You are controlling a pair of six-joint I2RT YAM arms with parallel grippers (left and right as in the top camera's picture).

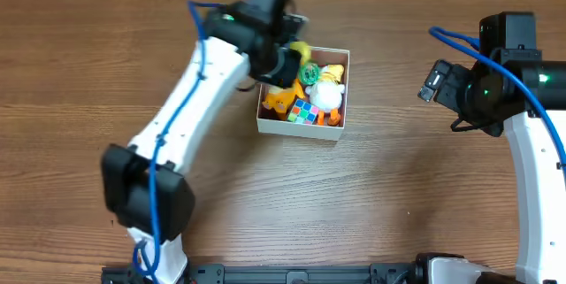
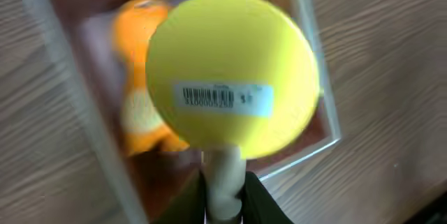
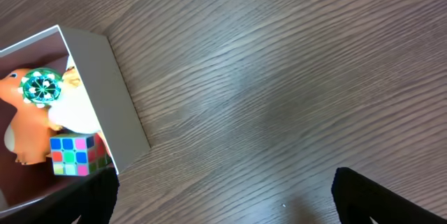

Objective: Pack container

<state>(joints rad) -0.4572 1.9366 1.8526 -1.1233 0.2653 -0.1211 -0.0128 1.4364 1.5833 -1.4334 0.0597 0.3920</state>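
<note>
Wooden table [image 1: 398,204] bears crowded container [image 1: 299,128]; we find left gripper [image 2: 223,199] clamped on stem of yellow disc toy [image 2: 234,77] above; crowding may tip it out; right gripper [image 3: 223,182] spread, empty.

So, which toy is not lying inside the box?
The yellow disc with the barcode sticker: the left jaws hold it by its white stem above the box, while the cube and the orange animal lie inside.
</note>
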